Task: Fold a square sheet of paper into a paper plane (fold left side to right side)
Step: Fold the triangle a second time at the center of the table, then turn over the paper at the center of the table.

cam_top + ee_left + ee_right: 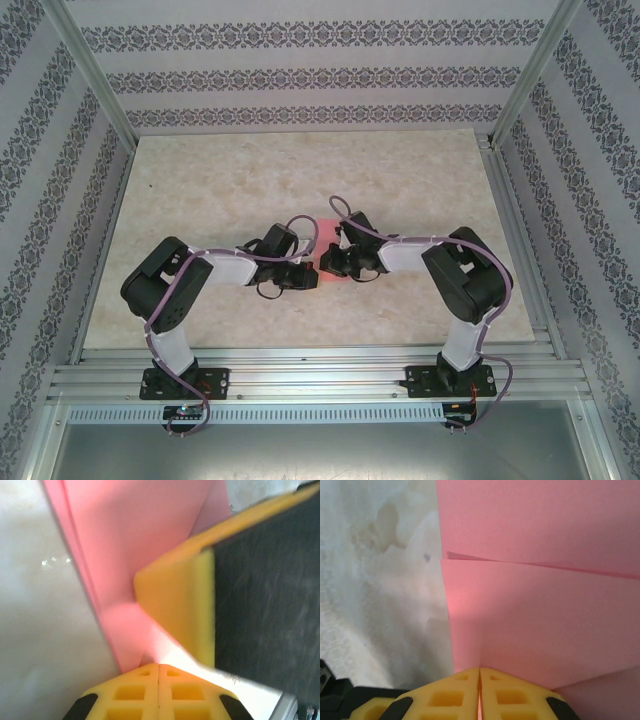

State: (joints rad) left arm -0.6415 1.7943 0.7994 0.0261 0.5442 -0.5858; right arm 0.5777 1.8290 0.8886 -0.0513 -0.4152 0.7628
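Shut tight, the left jaws are met at their tips by the pink paper (130,540); the right jaws are clamped on it.

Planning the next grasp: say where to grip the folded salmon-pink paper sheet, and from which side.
Probably the straight edge bordering the marbled tabletop: the folded salmon-pink paper sheet lies flat and thin, so come in low from that side, pinching the layers.

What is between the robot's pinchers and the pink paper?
Nothing visible. The left gripper and the right gripper are both shut, their tips right at the pink paper, with no other thing in between.
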